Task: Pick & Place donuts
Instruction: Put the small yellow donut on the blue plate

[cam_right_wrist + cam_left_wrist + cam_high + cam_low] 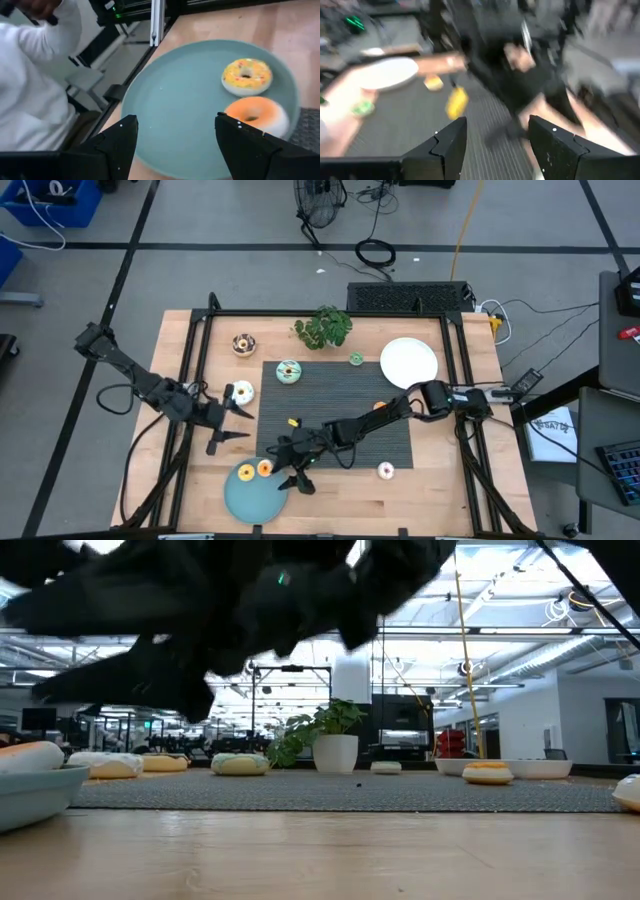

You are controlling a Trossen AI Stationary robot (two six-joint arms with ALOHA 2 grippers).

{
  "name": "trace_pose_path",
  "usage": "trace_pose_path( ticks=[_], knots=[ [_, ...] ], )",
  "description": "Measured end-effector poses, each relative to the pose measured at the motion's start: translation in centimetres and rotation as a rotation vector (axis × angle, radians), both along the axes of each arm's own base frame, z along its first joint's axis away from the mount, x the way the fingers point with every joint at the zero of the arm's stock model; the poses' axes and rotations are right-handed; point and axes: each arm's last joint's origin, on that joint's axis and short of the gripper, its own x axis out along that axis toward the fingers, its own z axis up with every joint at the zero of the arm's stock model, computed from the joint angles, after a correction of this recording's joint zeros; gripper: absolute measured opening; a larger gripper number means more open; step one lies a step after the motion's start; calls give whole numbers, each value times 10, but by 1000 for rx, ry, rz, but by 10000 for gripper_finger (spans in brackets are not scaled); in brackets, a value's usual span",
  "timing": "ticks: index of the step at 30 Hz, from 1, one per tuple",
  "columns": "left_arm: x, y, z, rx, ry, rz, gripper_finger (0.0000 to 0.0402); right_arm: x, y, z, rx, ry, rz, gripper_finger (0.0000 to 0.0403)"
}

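Note:
A teal plate [243,498] near the table's front edge carries a yellow donut [247,76] and an orange donut [257,113]. My right gripper [175,122] hovers open just above that plate, beside the two donuts, with nothing between its fingers. My left gripper [238,423] stands open and empty at the dark mat's left edge, near a white donut [241,391]. More donuts lie apart: an orange one [294,421] and a teal one [289,371] on the mat, a brown one [244,343], a small green one [356,359] and a white one [386,471].
A white plate [409,362] sits at the back right and a potted plant [323,327] at the back middle. The dark mat [340,395] covers the table's centre. My right arm [400,408] stretches across the mat. A person's white sleeve [35,75] shows beyond the table's edge.

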Motion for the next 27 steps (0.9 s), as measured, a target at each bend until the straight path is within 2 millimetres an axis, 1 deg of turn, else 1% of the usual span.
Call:
trace_pose_path(
  ticks=[3, 6, 10, 12, 16, 20, 23, 27],
  knots=[
    [1, -2, -12, 49, 100, -36, 214, -10, -4, 25, -64, 53, 18, 247],
    [8, -8, -19, 17, 156, -29, 214, -25, -8, 55, -117, 122, -6, 247],
    [19, -20, -36, 24, 263, -40, 214, -54, -13, 98, -212, 212, -91, 247],
    [24, -27, -45, 37, 332, -39, 214, -70, -14, 114, -279, 255, -150, 247],
    [38, -47, -56, 94, 433, -49, 213, -99, -12, 139, -409, 308, -288, 247],
    [55, -67, -56, 210, 505, -45, 213, -123, -11, 162, -485, 305, -413, 247],
    [65, -77, -56, 308, 568, -8, 213, -134, -8, 173, -512, 289, -463, 247],
    [77, -83, -61, 346, 639, 26, 214, -143, -2, 181, -523, 264, -477, 247]
  ],
)
